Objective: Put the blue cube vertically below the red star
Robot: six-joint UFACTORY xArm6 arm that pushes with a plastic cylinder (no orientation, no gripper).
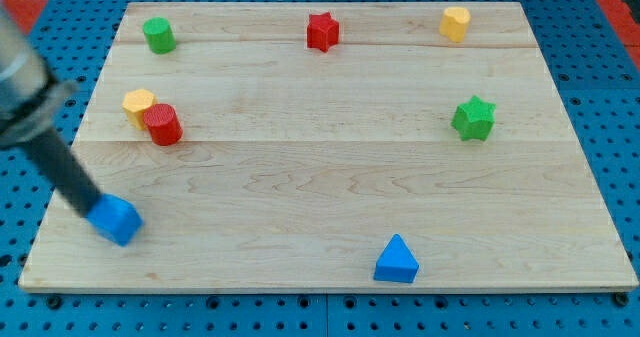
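The blue cube [116, 220] lies near the board's lower left corner. The red star [322, 31] sits at the view's top, near the middle of the board's top edge, far up and right of the cube. My tip [91, 209] rests against the cube's upper left side; the dark rod slants up to the view's left edge.
A green cylinder [158, 35] is at top left. A yellow block [139, 106] touches a red cylinder [162, 125] at left. A yellow block [455, 23] is at top right, a green star [474, 118] at right, a blue triangle [397, 260] at bottom. The wooden board [330, 167] lies on blue pegboard.
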